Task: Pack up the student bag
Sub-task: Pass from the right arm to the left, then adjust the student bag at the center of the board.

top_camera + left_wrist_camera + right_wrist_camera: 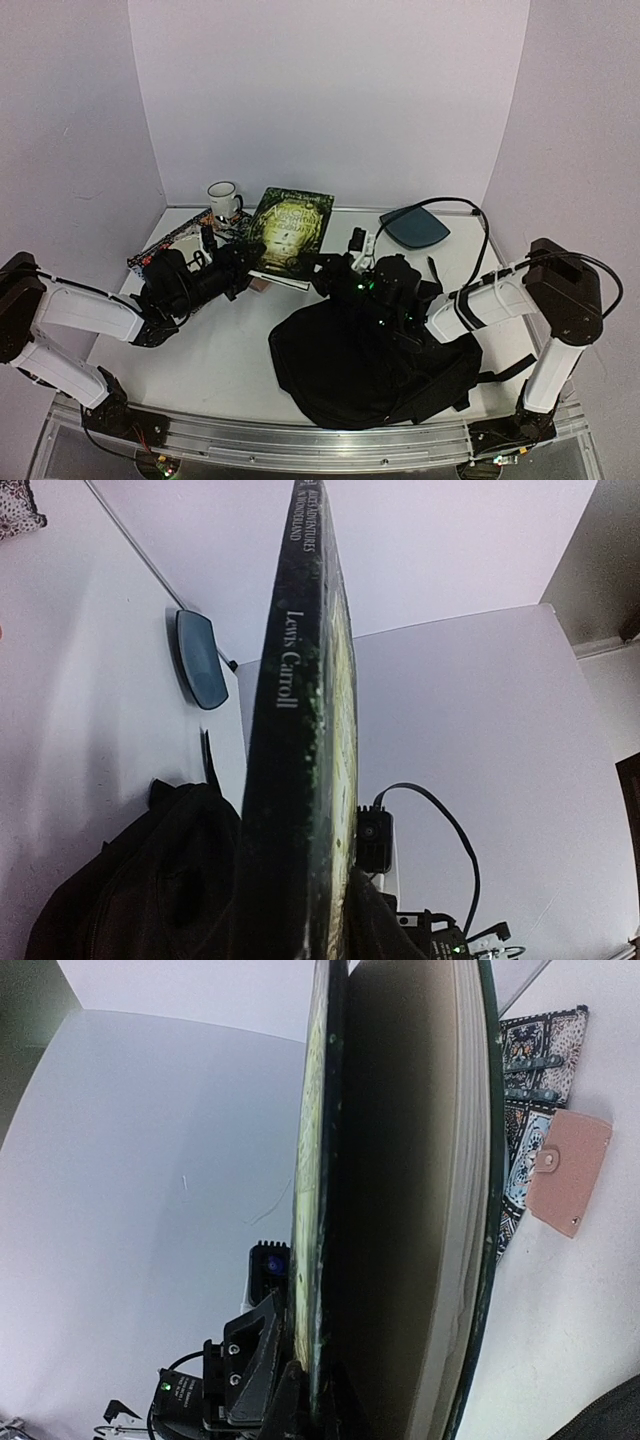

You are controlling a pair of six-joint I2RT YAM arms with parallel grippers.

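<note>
- My right pincer (315, 1392) is clamped tight on the front cover of the green book (292, 230).
- My left pincer (238, 268) sits at the book's spine edge; I cannot tell whether it grips.
- The student bag (370, 365) lies slumped on the table (200, 370), just nearer than the book, beneath my right arm.

The book (295, 740) is cut off top and bottom.

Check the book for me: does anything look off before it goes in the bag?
Yes. The Lewis Carroll book is gaping open: the jaws of the right gripper pinch only its front cover, and the page block hangs away from it.
</note>
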